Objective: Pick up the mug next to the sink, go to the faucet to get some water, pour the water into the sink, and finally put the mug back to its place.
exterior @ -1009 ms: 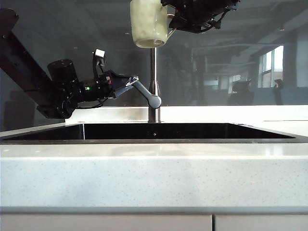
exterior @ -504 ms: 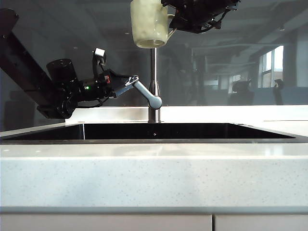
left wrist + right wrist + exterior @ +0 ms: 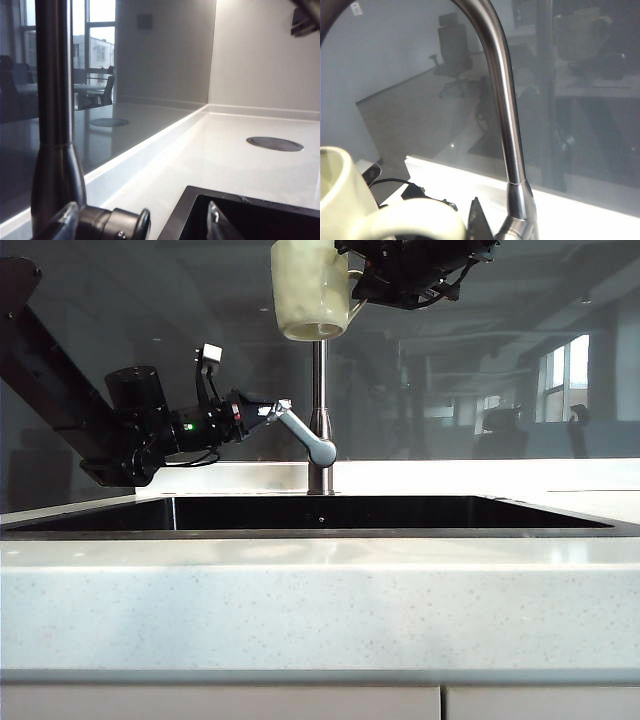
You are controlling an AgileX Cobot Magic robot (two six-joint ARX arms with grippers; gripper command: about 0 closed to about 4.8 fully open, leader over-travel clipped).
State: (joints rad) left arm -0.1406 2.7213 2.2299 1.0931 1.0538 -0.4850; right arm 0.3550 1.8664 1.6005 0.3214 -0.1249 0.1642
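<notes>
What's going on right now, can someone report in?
Right claw shut on mug handle, high by the faucet. Left claw at faucet lever. No water visible. Nothing in the way.

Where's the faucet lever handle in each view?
Exterior: lever handle left of the faucet pipe, its tip at the left tool.
Left wrist: only its round base shows, low beside the pipe.
Right wrist: not in view.
Shared landmark: the faucet pipe, in all three views.
</notes>
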